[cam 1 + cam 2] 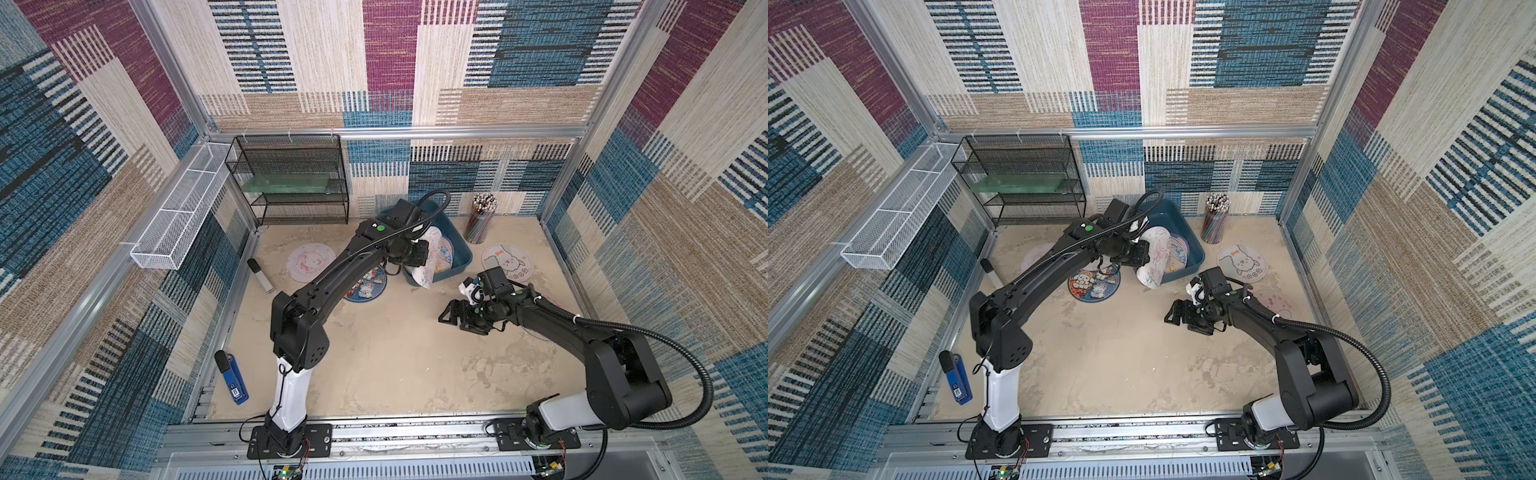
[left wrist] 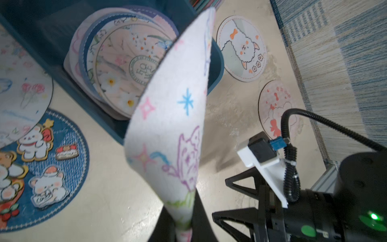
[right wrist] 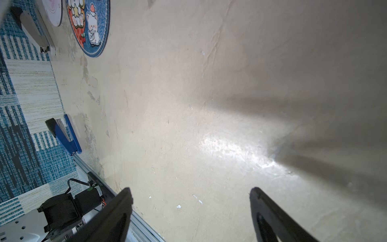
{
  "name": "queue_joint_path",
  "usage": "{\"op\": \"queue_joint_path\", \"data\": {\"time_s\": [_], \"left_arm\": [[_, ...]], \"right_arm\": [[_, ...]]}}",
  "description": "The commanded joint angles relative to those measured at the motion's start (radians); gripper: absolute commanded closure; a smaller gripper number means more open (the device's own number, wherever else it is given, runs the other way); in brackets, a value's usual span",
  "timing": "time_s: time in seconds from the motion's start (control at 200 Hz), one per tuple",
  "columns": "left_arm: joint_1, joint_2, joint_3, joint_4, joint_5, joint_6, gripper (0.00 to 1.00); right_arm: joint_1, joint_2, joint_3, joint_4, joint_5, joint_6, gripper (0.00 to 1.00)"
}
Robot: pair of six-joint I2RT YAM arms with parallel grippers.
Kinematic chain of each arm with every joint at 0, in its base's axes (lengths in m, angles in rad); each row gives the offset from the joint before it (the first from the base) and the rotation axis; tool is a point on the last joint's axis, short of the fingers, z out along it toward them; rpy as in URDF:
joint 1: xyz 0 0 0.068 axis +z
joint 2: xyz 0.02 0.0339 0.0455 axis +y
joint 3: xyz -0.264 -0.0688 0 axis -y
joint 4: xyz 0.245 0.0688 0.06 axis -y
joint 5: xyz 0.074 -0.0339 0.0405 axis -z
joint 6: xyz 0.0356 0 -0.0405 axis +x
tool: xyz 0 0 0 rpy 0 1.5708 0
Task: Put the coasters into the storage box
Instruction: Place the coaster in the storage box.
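1. Right now the left gripper (image 2: 183,228) is clamped on the rim of a white doodle-cat coaster (image 2: 171,125), which stands almost on edge and curls over itself.
2. The right gripper (image 3: 192,209) has its jaws wide apart and holds nothing, poised over bare table (image 3: 188,104) near the box.
3. The held coaster hangs over the near corner of the teal storage box (image 1: 459,239). In both top views part of it seems to sit outside the wall.
4. What could go wrong, I'd say: if it is let go here, the floppy mat may catch the rim, prop against the wall or slide down onto the table. The pinch is only at the edge, so a quick swing might also pull it free early.
5. Inside the box lies a slanted stack of coasters (image 2: 117,69). I make out at least four edges but no exact count.
6. Five more lie on the table:
   - On the right arm's side of the box are an alpaca coaster (image 1: 507,259) and a pink bow coaster (image 2: 274,111).
   - On the left arm's side are a blue bear coaster (image 1: 368,286), a white floral coaster and a pale pink coaster (image 1: 309,262).
7. Around them there are one pencil cup (image 1: 482,218), one black wire rack (image 1: 291,178), one white mesh tray (image 1: 183,216) and one blue stapler (image 1: 235,378).
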Motion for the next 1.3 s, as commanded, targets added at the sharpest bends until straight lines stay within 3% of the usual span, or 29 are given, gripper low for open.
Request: {"op": "queue_joint_path", "data": {"time_s": [0.0,0.105,0.22,0.341,0.511,0.736,0.941,1.002,1.117,1.212,1.297], "left_arm": [[0.002,0.129,0.196,-0.054,0.061,0.081,0.88],[0.013,0.275,0.401,-0.069,0.112,0.065,0.88],[0.030,0.396,0.525,-0.058,0.177,0.017,0.88],[0.037,0.431,0.463,0.012,0.159,-0.001,0.88],[0.053,0.462,0.383,0.033,0.014,0.019,0.88],[0.078,0.505,0.405,0.017,-0.131,0.066,0.88],[0.091,0.541,0.464,0.029,-0.176,0.095,0.87],[0.091,0.547,0.471,0.030,-0.174,0.101,0.80],[0.091,0.538,0.456,0.030,-0.188,0.103,0.40],[0.091,0.514,0.436,0.032,-0.206,0.101,0.27],[0.089,0.485,0.424,0.035,-0.219,0.106,0.24]], "right_arm": [[-0.021,-0.022,-0.014,-0.022,-0.015,-0.025,0.09],[-0.040,-0.041,-0.024,-0.034,-0.018,-0.030,0.09],[-0.054,-0.060,-0.031,-0.048,-0.016,-0.031,0.09],[-0.065,-0.077,-0.037,-0.058,-0.014,-0.028,0.09],[-0.071,-0.084,-0.033,-0.070,-0.014,-0.024,0.09],[-0.072,-0.086,-0.029,-0.072,-0.015,-0.018,0.09],[-0.072,-0.100,-0.033,-0.080,-0.015,-0.012,0.09],[-0.073,-0.107,-0.038,-0.085,-0.014,-0.010,0.09],[-0.073,-0.117,-0.046,-0.087,-0.014,-0.006,0.09],[-0.072,-0.118,-0.050,-0.079,-0.017,-0.003,0.08],[-0.071,-0.107,-0.050,-0.066,-0.026,0.002,0.08]]}}
